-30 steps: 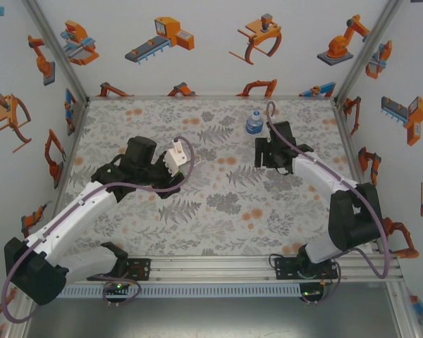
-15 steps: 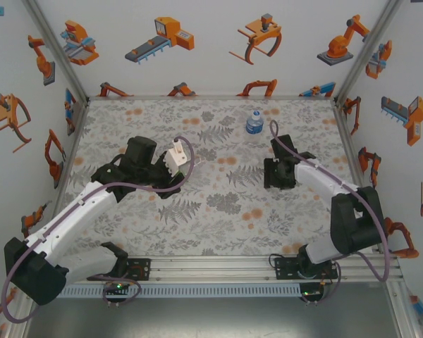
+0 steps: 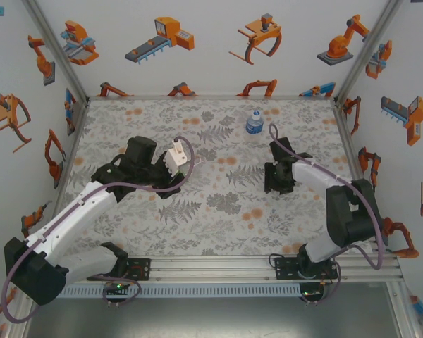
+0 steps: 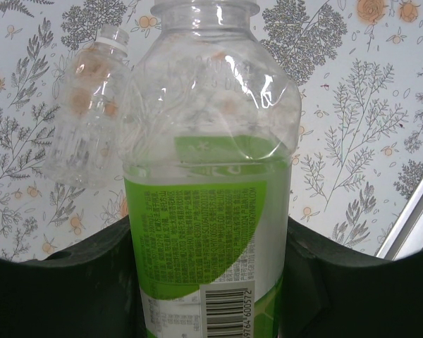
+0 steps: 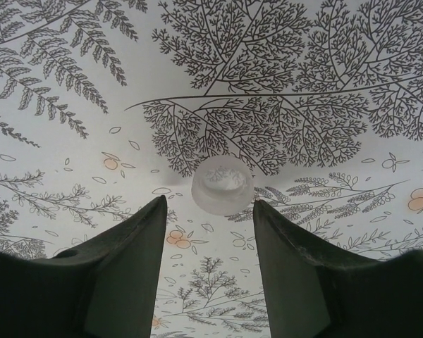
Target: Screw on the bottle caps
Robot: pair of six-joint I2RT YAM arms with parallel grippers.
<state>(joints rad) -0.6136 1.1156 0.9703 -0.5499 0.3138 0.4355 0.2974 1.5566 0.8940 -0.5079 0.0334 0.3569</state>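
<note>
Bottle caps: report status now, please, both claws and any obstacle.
Left claw shut on green-label bottle. Right claw open, white cap on table just ahead of its tips. Nothing between them.

Glossy clear plastic bottle [image 4: 211, 141], frosted white plastic cap [image 5: 222, 184], matt table cover [image 5: 303, 70].

Bright, even light all over, hardly a shadow on the table [image 3: 218, 218]. White glare streaks the green-label bottle [image 4: 211, 169] up close; the clear bottle [image 4: 84, 113] behind goes soft. Leaf print [image 5: 282, 63] bows at the right wrist view's edges.
</note>
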